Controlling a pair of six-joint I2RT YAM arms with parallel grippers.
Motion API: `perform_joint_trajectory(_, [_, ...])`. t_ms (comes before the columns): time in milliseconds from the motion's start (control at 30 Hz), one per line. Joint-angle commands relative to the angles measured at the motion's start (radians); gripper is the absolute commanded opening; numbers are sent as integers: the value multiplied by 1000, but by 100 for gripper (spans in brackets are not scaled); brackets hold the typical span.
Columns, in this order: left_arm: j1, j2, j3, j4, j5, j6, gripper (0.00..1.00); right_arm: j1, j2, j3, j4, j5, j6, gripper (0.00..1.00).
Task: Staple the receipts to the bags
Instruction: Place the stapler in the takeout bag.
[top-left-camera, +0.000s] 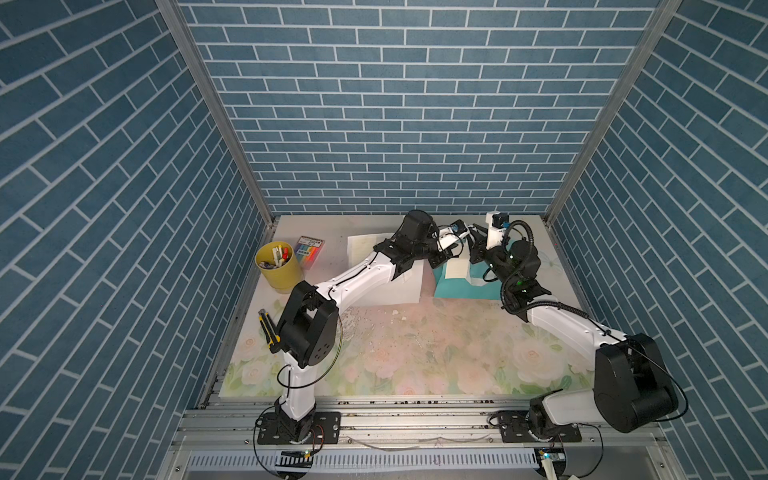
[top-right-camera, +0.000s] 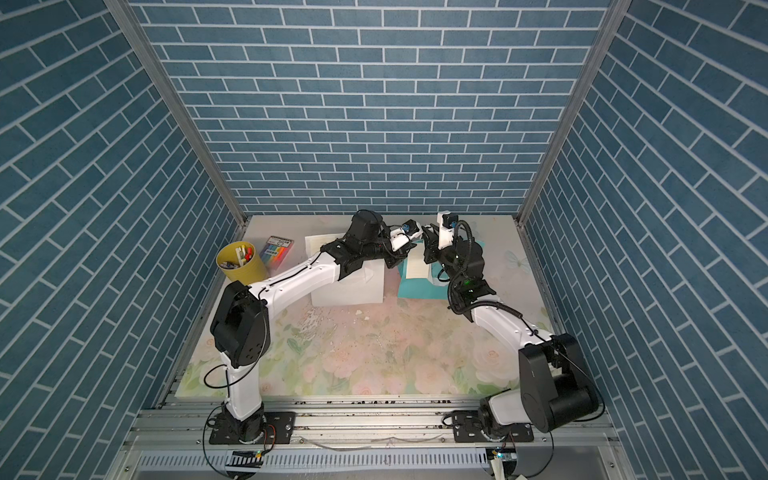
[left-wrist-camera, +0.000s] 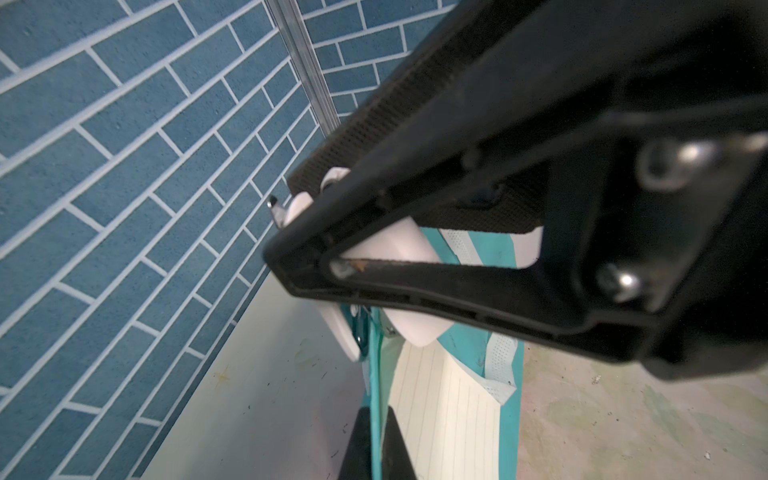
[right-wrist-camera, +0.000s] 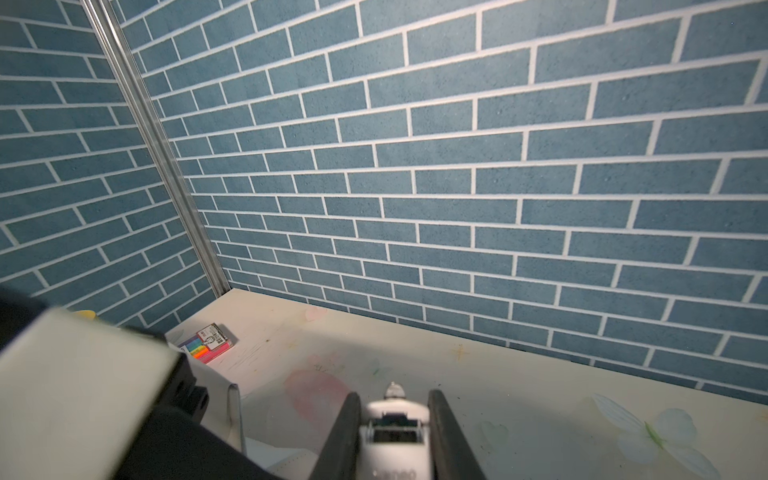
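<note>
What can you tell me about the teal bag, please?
The teal bag is a flat paper bag held up by its edge in the left gripper over the floral table, toward the far side, beside the white bag. It has white strap handles of woven-looking tape. A cream lined receipt rests on its face near the top edge, where a white stapler appears to straddle that edge. The right arm hides part of it in both top views.
</note>
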Motion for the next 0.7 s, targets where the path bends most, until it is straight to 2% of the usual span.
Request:
perform_joint_trajectory(0, [-6, 7, 12, -23, 20, 6, 0, 8, -44, 36, -26, 17, -2, 0])
perform_joint_trajectory(667, [-6, 33, 30, -40, 16, 2, 0, 28, -29, 94, -115, 25, 20, 0])
